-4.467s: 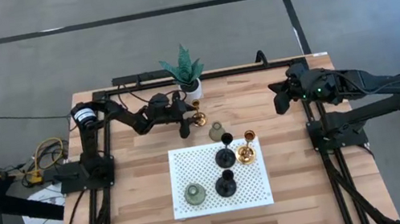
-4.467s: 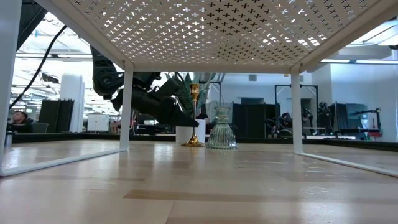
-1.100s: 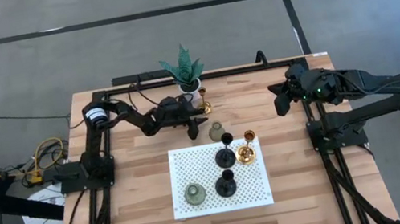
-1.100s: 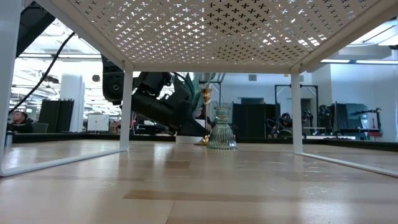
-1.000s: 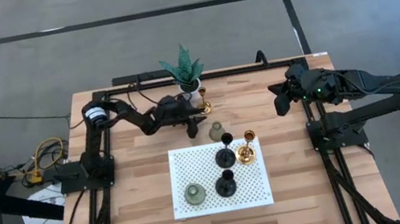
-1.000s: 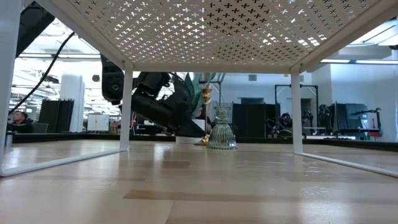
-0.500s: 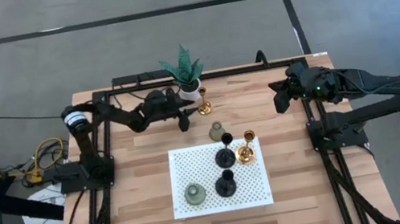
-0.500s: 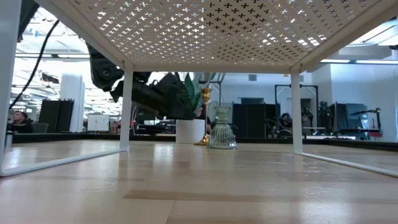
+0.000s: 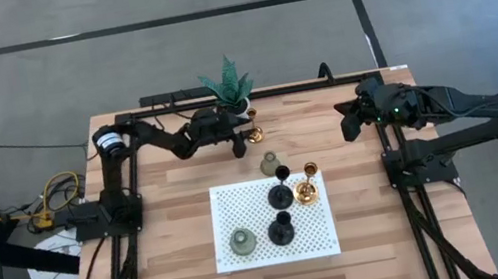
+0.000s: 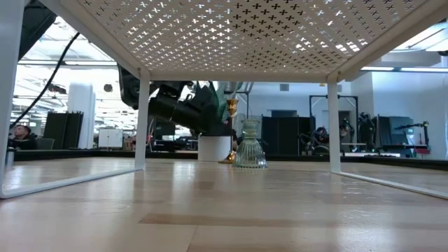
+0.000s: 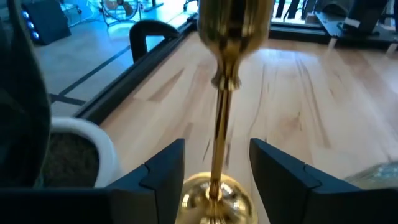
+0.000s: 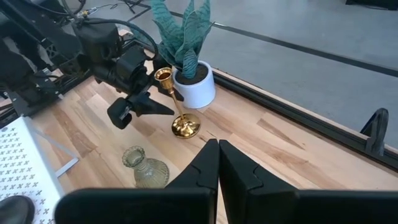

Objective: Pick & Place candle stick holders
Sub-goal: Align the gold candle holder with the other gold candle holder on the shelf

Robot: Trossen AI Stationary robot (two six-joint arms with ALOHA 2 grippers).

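A gold stemmed holder (image 9: 252, 135) stands on its round base on the table beside the white plant pot (image 9: 240, 113). My left gripper (image 9: 237, 138) is open, with one finger on each side of the holder's stem (image 11: 220, 146) above its base (image 11: 214, 200), and touches nothing. A grey-green holder (image 9: 269, 163) stands on the table just in front. On the white perforated rack (image 9: 240, 207) stand two black holders (image 9: 281, 192), a gold one (image 9: 308, 188) and a grey-green one (image 9: 242, 241). My right gripper (image 12: 217, 168) is shut and empty at the table's right edge.
The green spiky plant (image 9: 228, 84) in its pot stands close to the left gripper, at the far edge. The rack stands on legs (image 10: 143, 119) above the table's middle. Black frame rails (image 9: 251, 92) run along the table's edges. A person (image 10: 19, 134) sits in the room beyond.
My left gripper has risen from the table, drawn back toward the table's left edge, then come again toward the gold holder at stem height. The gold holder has moved a little to the right and toward the far edge.
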